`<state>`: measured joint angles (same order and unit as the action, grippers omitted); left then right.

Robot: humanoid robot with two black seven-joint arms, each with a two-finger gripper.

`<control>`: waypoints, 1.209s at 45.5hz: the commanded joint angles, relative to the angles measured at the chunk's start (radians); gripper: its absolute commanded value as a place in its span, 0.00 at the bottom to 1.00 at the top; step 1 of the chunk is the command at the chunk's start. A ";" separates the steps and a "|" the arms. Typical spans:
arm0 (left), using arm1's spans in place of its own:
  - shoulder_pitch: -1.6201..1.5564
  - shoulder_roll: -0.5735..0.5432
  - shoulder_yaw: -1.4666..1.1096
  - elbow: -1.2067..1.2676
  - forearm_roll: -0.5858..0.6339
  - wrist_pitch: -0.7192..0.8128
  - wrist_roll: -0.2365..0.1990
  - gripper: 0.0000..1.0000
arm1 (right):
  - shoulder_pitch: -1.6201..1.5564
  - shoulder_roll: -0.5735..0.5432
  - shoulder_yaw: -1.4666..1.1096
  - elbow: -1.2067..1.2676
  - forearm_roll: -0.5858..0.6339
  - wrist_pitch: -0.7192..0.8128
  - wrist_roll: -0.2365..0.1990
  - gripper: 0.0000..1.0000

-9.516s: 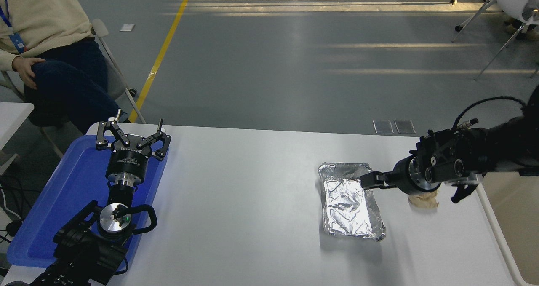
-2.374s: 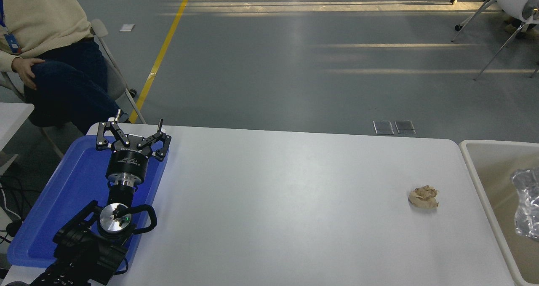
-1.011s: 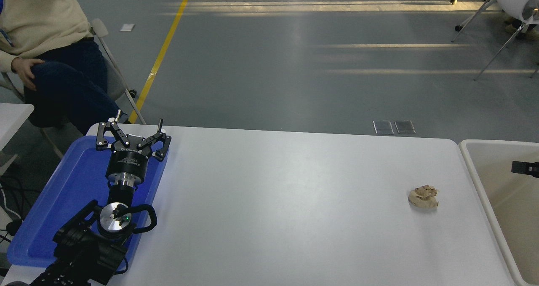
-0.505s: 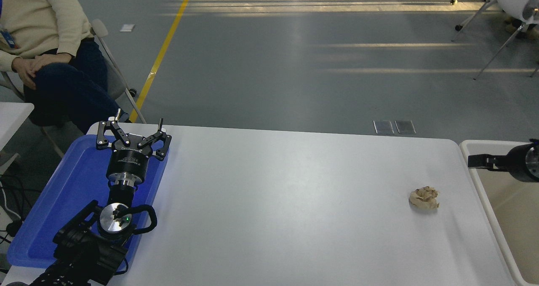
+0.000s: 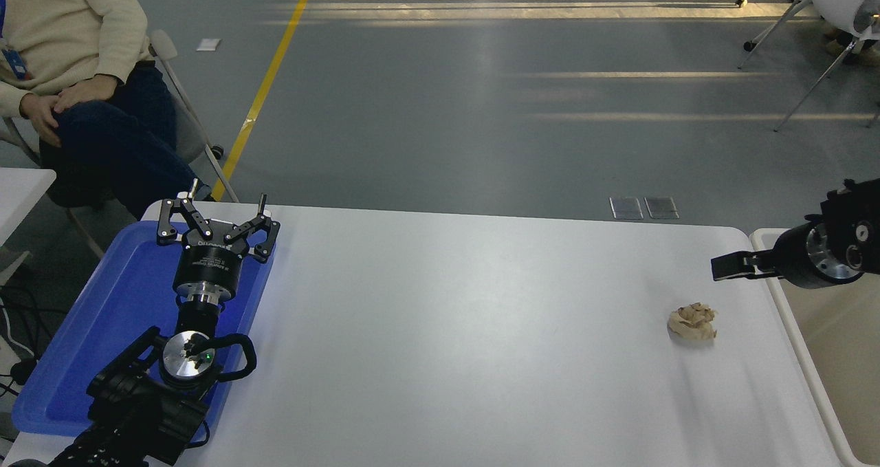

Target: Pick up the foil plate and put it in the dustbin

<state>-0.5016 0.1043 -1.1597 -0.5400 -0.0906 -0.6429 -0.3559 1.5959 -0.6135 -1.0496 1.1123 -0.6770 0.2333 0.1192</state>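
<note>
The foil plate is not in view on the table or in the part of the dustbin that shows. The dustbin [image 5: 792, 329], off-white with a thick rim, stands at the table's right end, cut off by the picture's edge. My right gripper [image 5: 729, 267] comes in from the right edge and hangs above the table just left of the dustbin's rim, seen side-on and holding nothing that I can see. My left gripper [image 5: 220, 207] is parked open over the blue tray at the lower left.
A small crumpled beige paper wad [image 5: 692, 321] lies on the white table [image 5: 447, 329], just below and left of my right gripper. A blue tray [image 5: 117, 302] lies at the left end. A person [image 5: 75, 75] sits at the far left.
My right arm has come back in from the right edge and moved left across the dustbin's rim. The foil seen in the dustbin earlier no longer shows. The person's hand has shifted.
</note>
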 commanded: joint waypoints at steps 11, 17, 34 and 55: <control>0.000 0.000 0.000 0.002 -0.001 0.000 -0.001 1.00 | 0.236 0.080 -0.138 0.218 0.025 -0.012 -0.029 1.00; 0.000 0.000 0.000 0.002 -0.001 0.000 -0.001 1.00 | 0.294 0.110 -0.170 0.290 0.097 -0.011 -0.029 1.00; 0.000 0.000 0.000 0.002 -0.001 0.000 -0.001 1.00 | 0.400 0.259 -0.194 0.415 0.353 -0.014 -0.029 1.00; 0.000 0.000 0.000 0.002 -0.001 0.002 -0.001 1.00 | 0.550 0.333 -0.196 0.547 0.385 0.064 -0.066 1.00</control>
<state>-0.5016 0.1043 -1.1597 -0.5384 -0.0921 -0.6419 -0.3575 2.0746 -0.3154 -1.2429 1.5879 -0.3131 0.2516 0.0613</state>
